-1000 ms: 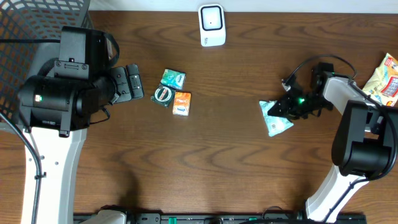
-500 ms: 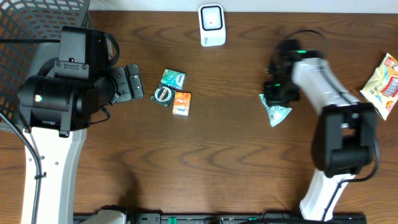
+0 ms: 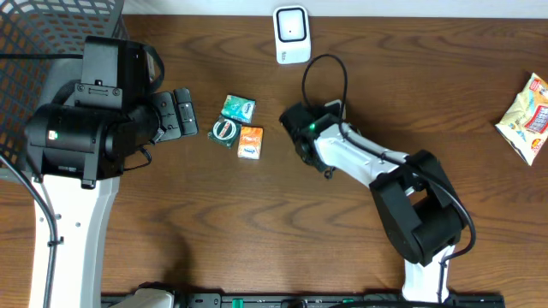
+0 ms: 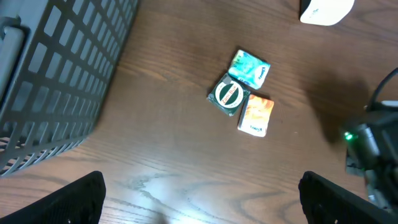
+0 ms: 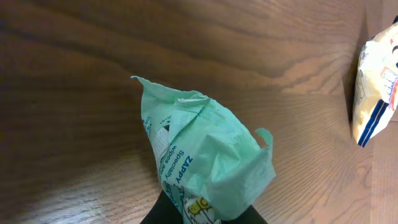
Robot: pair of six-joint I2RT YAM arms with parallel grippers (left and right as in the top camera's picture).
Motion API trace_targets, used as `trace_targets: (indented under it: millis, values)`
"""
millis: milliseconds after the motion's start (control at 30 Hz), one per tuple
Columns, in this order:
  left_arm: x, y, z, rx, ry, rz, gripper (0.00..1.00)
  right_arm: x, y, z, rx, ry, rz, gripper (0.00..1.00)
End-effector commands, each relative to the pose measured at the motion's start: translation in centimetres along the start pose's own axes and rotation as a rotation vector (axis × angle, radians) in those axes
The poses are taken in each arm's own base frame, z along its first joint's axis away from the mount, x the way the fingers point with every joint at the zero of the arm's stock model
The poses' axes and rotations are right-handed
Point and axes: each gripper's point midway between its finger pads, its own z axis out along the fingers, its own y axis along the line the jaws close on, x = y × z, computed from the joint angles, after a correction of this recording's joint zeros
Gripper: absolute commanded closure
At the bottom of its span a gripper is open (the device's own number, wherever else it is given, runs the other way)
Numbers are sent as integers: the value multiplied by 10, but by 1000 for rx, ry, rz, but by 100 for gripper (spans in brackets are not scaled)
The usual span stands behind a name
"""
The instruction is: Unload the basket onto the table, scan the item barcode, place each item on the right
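My right gripper (image 5: 205,214) is shut on a crumpled pale green wipes packet (image 5: 199,155), which hangs above the wooden table with printed text facing the wrist camera. From overhead, the right gripper (image 3: 301,133) sits mid-table just below the white scanner (image 3: 291,34), and the arm hides the packet. The scanner's edge (image 4: 326,9) shows at the top of the left wrist view. My left gripper (image 4: 214,205) is wide open over bare wood at the left (image 3: 175,114), holding nothing.
Three small packs lie together: green (image 3: 238,107), dark green with a round logo (image 3: 224,131) and orange (image 3: 250,141). A grey mesh basket (image 3: 51,34) stands at the far left. A yellow snack bag (image 3: 527,103) lies at the right edge.
The right arm has swung left from the table's right side to the middle, carrying the green packet off the table toward the scanner. The left arm has not moved.
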Motion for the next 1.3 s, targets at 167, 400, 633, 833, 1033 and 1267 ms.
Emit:
trace_targets:
  millis: [167, 400, 633, 833, 1033, 1267]
  values:
    - [2, 1, 1, 2, 8, -7, 2, 22, 18, -3, -91, 45, 9, 84]
    - [2, 1, 1, 2, 8, -7, 3, 32, 46, -20, -210, 84, -28, 39]
    - [2, 1, 1, 2, 8, -7, 2, 2, 57, -55, -393, 127, 23, 36]
    - [2, 1, 1, 2, 8, -7, 2, -43, 7, -66, -423, 147, 71, 30]
    - [2, 1, 1, 2, 8, -7, 2, -26, 17, -59, -775, 245, -103, 40]
    - [2, 1, 1, 2, 8, -7, 2, 20, 11, -23, -836, 391, -89, 48]
